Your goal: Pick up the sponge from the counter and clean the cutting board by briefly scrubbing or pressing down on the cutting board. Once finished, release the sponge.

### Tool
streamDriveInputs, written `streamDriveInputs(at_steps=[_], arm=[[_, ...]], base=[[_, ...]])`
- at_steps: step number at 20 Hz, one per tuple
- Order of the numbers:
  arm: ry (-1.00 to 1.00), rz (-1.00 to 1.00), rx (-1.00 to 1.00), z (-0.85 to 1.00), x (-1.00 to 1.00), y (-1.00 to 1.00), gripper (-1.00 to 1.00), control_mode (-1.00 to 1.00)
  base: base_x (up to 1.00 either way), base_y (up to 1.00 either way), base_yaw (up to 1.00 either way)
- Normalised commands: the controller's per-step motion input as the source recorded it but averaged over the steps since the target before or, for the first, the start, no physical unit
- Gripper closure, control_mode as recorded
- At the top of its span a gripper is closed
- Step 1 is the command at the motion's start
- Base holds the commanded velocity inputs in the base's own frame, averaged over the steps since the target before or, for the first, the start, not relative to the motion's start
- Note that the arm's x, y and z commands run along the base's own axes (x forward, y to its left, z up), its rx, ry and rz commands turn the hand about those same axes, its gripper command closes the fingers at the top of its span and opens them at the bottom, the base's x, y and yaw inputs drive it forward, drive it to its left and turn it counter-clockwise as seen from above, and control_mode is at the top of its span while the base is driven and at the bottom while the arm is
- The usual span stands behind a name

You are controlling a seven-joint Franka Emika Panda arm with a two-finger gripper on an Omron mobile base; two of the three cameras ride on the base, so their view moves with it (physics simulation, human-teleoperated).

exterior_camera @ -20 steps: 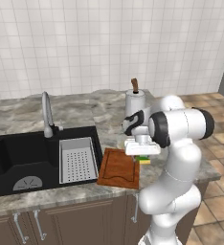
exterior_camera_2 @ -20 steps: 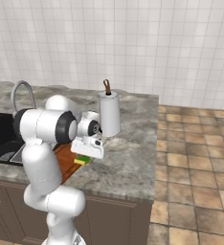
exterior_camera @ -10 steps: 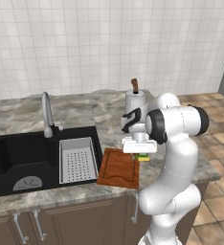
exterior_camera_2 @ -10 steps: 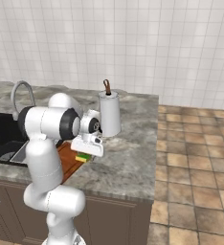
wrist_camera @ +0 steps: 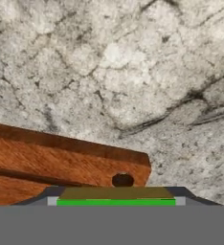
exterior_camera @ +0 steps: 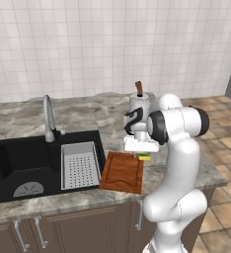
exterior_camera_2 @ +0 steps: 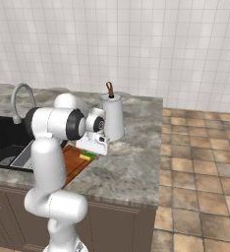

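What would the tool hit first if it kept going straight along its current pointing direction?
The tool, shut on the sponge, points down at the counter. Straight ahead looks like the back right corner of the cutting board, though depth is hard to judge.

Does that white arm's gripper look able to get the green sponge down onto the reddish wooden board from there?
Probably yes: the gripper holds the green sponge over the corner of the reddish wooden cutting board, whose top lies bare.
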Motion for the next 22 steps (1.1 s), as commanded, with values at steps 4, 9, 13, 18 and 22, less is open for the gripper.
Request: streamDriveInputs(at_steps=[4,9,13,18,22], arm=[[0.0,-0.09,-0.04,0.0,0.44,0.01,1.0,-1.0],[0.0,-0.11,-0.04,-0.16,0.3,0.17,1.0,-1.0],[0.0,-0.12,-0.04,-0.44,0.03,0.3,1.0,-1.0],[0.0,-0.12,-0.07,-0.55,-0.02,0.41,1.0,-1.0],[0.0,-0.12,-0.07,-0.43,-0.04,0.41,1.0,-1.0]], base=[[0.0,0.0,0.0],[0.0,0.0,0.0],[0.0,0.0,0.0],[0.0,0.0,0.0],[0.0,0.0,0.0]])
